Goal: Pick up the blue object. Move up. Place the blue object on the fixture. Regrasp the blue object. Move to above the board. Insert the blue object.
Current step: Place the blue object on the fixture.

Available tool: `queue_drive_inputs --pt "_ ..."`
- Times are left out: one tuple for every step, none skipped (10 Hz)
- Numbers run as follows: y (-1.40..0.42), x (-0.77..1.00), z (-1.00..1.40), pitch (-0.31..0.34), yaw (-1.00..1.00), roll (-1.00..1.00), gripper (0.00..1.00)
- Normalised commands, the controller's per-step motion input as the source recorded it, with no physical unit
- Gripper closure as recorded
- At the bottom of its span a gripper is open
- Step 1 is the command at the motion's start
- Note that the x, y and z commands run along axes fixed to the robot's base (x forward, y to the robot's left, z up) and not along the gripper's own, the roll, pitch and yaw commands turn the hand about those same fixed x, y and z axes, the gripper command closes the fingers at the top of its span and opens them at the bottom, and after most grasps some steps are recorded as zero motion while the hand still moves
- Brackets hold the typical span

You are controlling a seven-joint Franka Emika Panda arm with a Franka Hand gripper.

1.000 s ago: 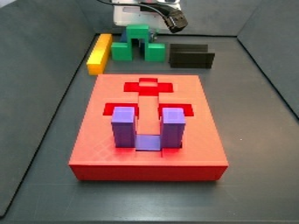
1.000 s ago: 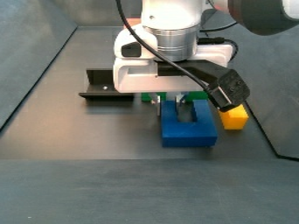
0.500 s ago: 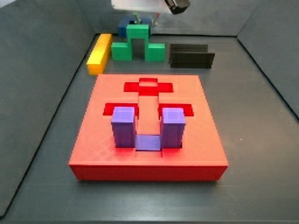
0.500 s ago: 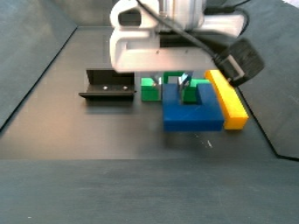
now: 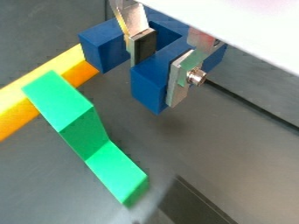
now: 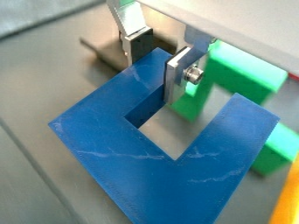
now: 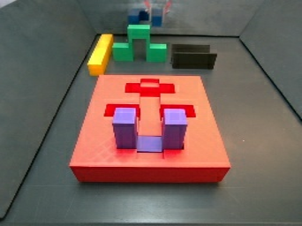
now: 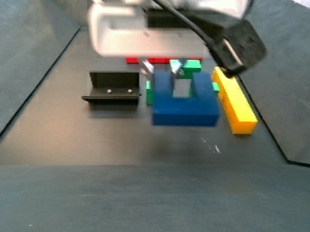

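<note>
Right now the gripper point(image 5: 160, 59) is clamped on the blue object point(image 5: 138, 63), its two silver fingers point(image 5: 183, 77) pinching one prong of the block from either side. In a wrist view the block point(image 6: 163, 153) spreads out beneath the gripper point(image 6: 158, 54) as a broad U, with the gripped prong running up between the dark pads and the open notch showing grey floor through it.

Going left to right in a side view, the fixture point(image 8: 111, 89) stands on the floor at the left, a dark bracket with two small holes in it. Next comes the blue object point(image 8: 183, 102), hanging clear of the floor under the white body of the gripper point(image 8: 179, 71), apart from the fixture. A green block point(image 8: 190, 67) peeks out behind it, and a yellow bar point(image 8: 237, 102) lies on the floor to its right.

The block is a deep, even blue with square edges and faint pale scuffs on its flat face.

In a side view the board point(image 7: 150, 129) fills the middle, a red slab with a cross-shaped recess near its far edge and a violet U-shaped block point(image 7: 148, 129) standing in it. At the top of that view the gripper is cut off by the frame edge, and only a scrap of blue shows above the green block point(image 7: 139, 42).
</note>
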Motion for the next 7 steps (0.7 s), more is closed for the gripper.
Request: queue_drive_inputs --pt "0.05 0.59 0.49 -0.051 -0.15 -0.88 1.00" --pt "0.05 0.59 0.47 -0.083 -0.15 -0.88 1.00" --pt "0.05 0.58 0.44 -0.100 -0.14 -0.88 1.00" --pt "0.05 0.57 0.39 -0.114 -0.13 -0.87 1.00" --pt "0.03 0.54 0.34 -0.137 -0.11 -0.86 1.00" --pt "0.00 0.52 0.25 -0.194 -0.10 -0.83 1.00" --pt "0.00 0.53 0.15 -0.229 -0.09 -0.77 1.00"
